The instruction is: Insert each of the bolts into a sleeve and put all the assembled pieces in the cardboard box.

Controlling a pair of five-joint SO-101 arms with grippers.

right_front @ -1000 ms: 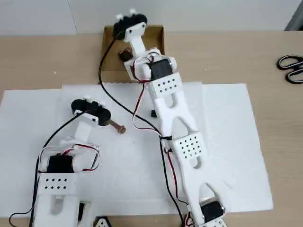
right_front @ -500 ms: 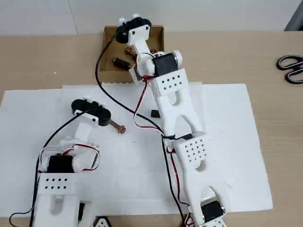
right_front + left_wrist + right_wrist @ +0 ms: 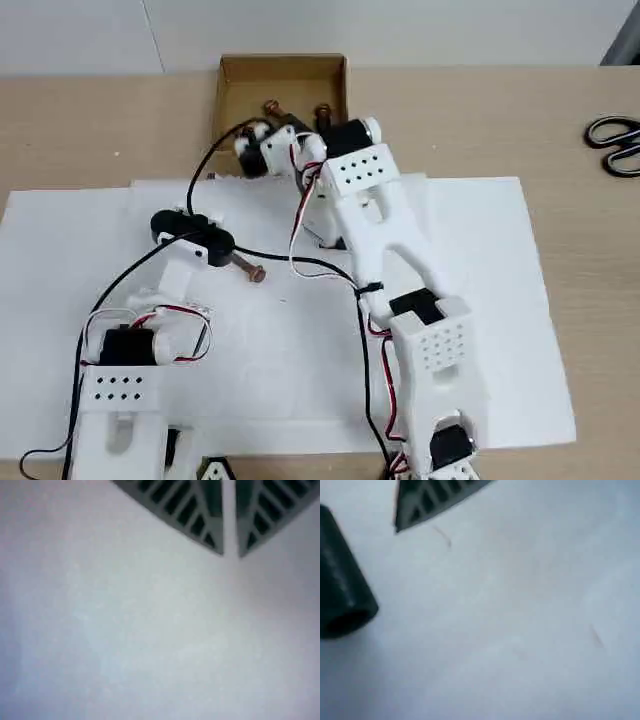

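Observation:
The cardboard box [image 3: 232, 92] stands at the back of the table with three assembled bolt-and-sleeve pieces [image 3: 271, 108] [image 3: 322, 112] inside. My right gripper [image 3: 256, 152] hangs just in front of the box's near wall. One of its fingers [image 3: 435, 497] shows over the white sheet, apart from a loose black sleeve [image 3: 340, 605] lying there, so it is open and empty. My left gripper [image 3: 196, 234] rests low on the sheet. Its fingers [image 3: 200, 510] are almost together with nothing between them. A loose bolt [image 3: 248, 268] lies right beside it.
A white foam sheet [image 3: 480, 260] covers the table's middle, and both arms reach over it. Black scissors [image 3: 612, 140] lie at the far right on the wooden table [image 3: 480, 120]. The right arm's black cable [image 3: 205, 165] loops between the box and the left gripper.
The right arm has folded back, drawing its gripper from over the box's far wall to in front of its near wall. The pieces in the box are now uncovered. The left arm stayed still.

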